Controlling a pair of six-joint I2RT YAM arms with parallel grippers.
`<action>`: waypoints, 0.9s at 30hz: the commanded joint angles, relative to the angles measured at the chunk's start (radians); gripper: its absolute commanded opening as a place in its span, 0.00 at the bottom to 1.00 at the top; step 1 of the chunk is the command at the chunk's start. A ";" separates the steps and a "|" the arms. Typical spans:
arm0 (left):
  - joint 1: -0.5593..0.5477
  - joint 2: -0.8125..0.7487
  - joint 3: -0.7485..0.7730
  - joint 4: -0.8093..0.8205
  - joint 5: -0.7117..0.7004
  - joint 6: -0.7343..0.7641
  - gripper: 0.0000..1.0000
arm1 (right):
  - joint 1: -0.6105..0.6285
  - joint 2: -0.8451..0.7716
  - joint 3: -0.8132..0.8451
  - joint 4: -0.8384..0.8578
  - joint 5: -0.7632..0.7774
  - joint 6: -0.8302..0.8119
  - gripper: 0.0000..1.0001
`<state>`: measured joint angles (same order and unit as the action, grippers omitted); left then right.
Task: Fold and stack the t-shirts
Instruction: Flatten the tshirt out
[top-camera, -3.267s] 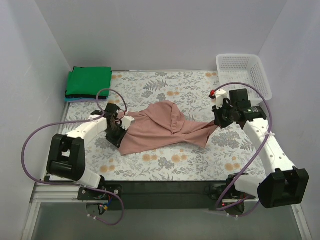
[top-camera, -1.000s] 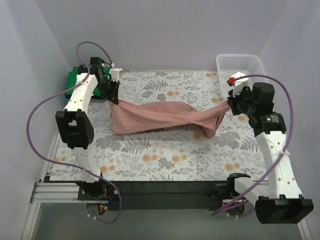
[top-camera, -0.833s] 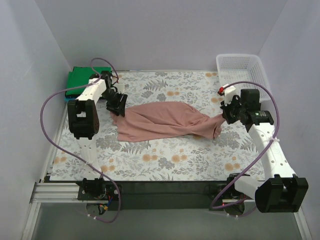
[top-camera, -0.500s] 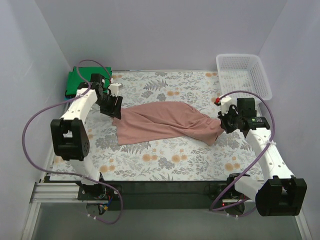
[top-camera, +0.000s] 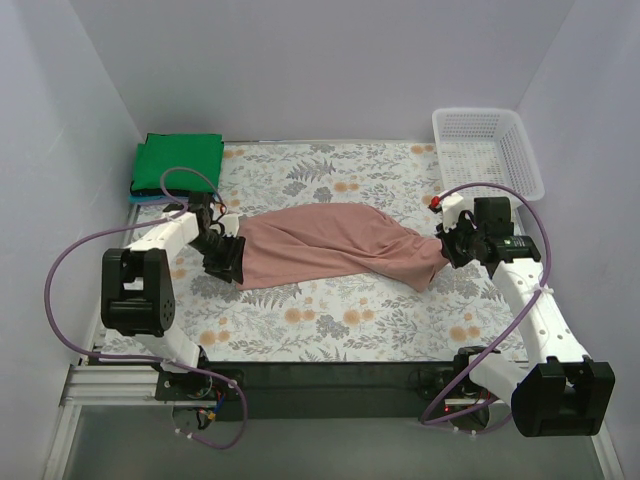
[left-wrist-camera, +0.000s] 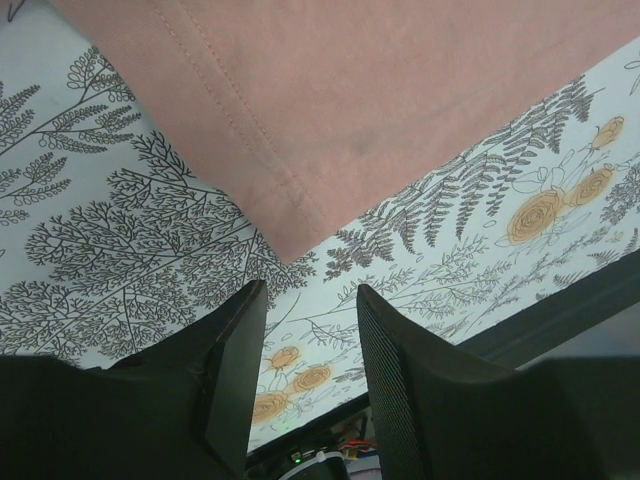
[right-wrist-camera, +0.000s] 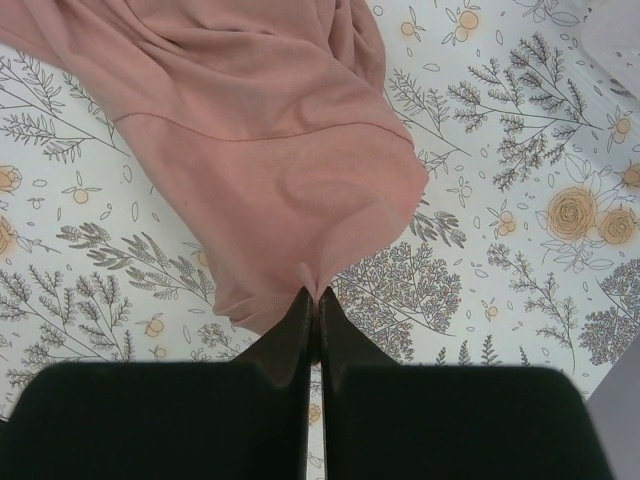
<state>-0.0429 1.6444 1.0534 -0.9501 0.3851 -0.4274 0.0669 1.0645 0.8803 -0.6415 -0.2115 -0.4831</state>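
A dusty pink-brown t-shirt (top-camera: 335, 245) lies stretched across the middle of the floral cloth. My left gripper (top-camera: 226, 262) is open and empty just off the shirt's left end; in the left wrist view its jaws (left-wrist-camera: 305, 300) stand apart right below the shirt's corner (left-wrist-camera: 290, 240). My right gripper (top-camera: 447, 247) is shut on a pinch of the shirt's right end; the right wrist view shows the fold of pink cloth (right-wrist-camera: 300, 180) caught between the shut fingertips (right-wrist-camera: 315, 297). A bright green folded shirt (top-camera: 180, 163) lies on a stack at the back left.
A white plastic mesh basket (top-camera: 487, 148) stands at the back right corner. The table's black front edge (top-camera: 330, 375) runs between the arm bases. White walls close in the left, back and right sides.
Both arms lowered the pink shirt from a taut lift onto the cloth. My left gripper let go of its left end and moved toward the table's front edge. My right gripper kept its hold.
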 joint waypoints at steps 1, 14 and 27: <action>0.001 -0.018 -0.010 0.063 0.001 -0.028 0.39 | 0.002 -0.006 0.025 0.002 -0.002 -0.011 0.01; 0.000 0.057 -0.020 0.108 -0.006 -0.062 0.29 | 0.002 -0.005 0.023 0.000 0.004 -0.011 0.01; -0.002 0.071 -0.024 0.106 -0.069 -0.077 0.25 | 0.002 -0.006 0.017 0.002 -0.002 -0.008 0.01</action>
<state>-0.0429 1.7271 1.0290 -0.8558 0.3504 -0.4976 0.0669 1.0668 0.8803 -0.6422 -0.2111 -0.4831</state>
